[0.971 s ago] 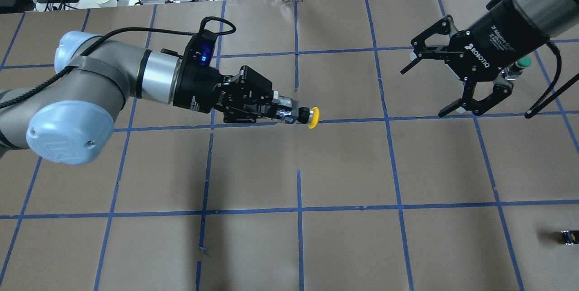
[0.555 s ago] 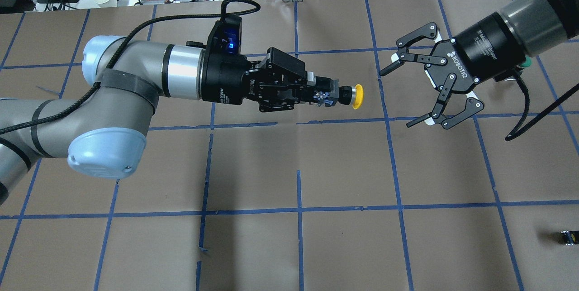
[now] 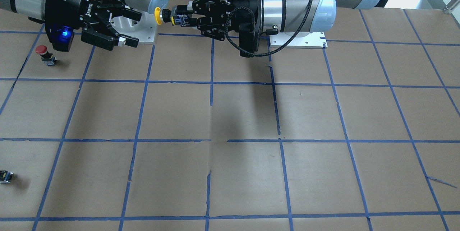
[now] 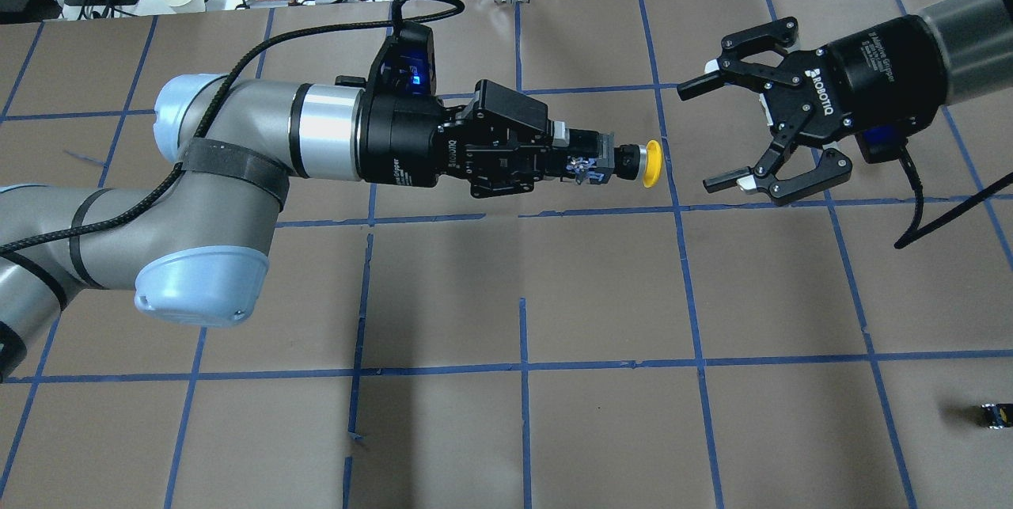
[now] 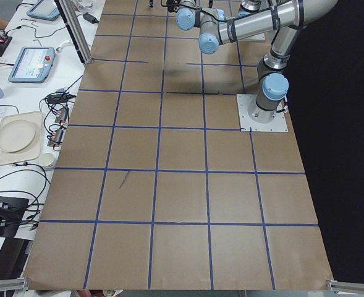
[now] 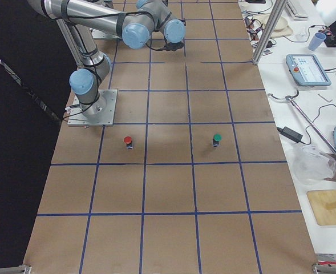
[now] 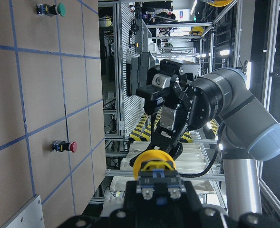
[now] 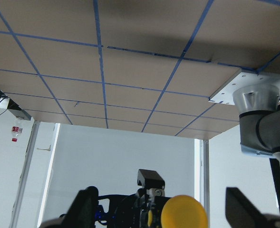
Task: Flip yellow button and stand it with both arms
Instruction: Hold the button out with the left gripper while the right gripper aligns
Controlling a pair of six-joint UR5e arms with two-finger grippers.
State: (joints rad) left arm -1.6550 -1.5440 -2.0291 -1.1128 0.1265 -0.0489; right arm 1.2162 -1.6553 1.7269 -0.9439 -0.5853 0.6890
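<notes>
Above the taped surface (image 4: 554, 430), the button (image 4: 650, 163) is held aloft, clamped in the left end effector (image 4: 587, 165), cap facing the right end effector (image 4: 699, 135), spread apart just beside. It could be dislodged by misaligned closing.

At the frame's top centre, the black two-finger left gripper (image 3: 176, 19) clamps the body of the yellow mushroom-capped button (image 3: 157, 15), held level. Its cap faces the black right gripper (image 3: 133, 28), which is spread wide just beside it. A red-capped button (image 3: 42, 50) stands at upper left.

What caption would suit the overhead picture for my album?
Left gripper holds the yellow button out sideways toward the open right gripper.
</notes>
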